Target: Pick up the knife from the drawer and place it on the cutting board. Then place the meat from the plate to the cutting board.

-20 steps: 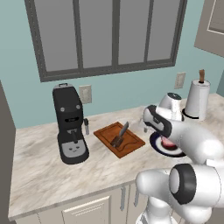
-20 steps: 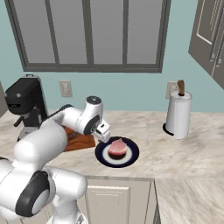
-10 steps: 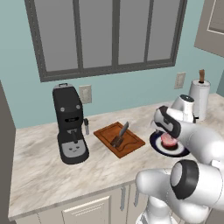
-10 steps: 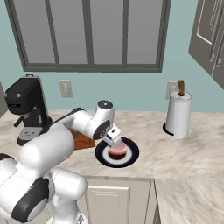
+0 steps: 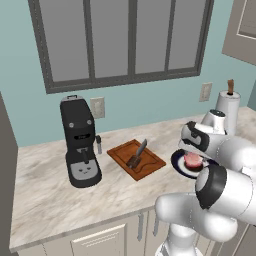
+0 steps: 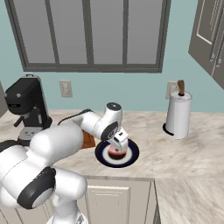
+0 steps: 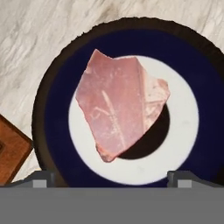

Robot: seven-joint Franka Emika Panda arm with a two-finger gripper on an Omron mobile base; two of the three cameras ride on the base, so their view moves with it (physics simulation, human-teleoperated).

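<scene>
The gripper [image 6: 117,146], fingers spread and empty, is hovering directly above the meat [image 7: 119,107] lying on the plate [image 7: 52,127].

Even, bright rendered light — soft shadow under the meat [image 7: 120,109].

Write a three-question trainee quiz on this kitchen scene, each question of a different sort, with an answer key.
1. True or false: the knife already lies on the cutting board.
2. Multiple choice: the meat rests on A) the cutting board, B) the plate, C) the bare counter.
3. Fill in: the tool hangs directly above the ____, fingers wide apart.

Key: 1 true; 2 B; 3 meat.
</scene>
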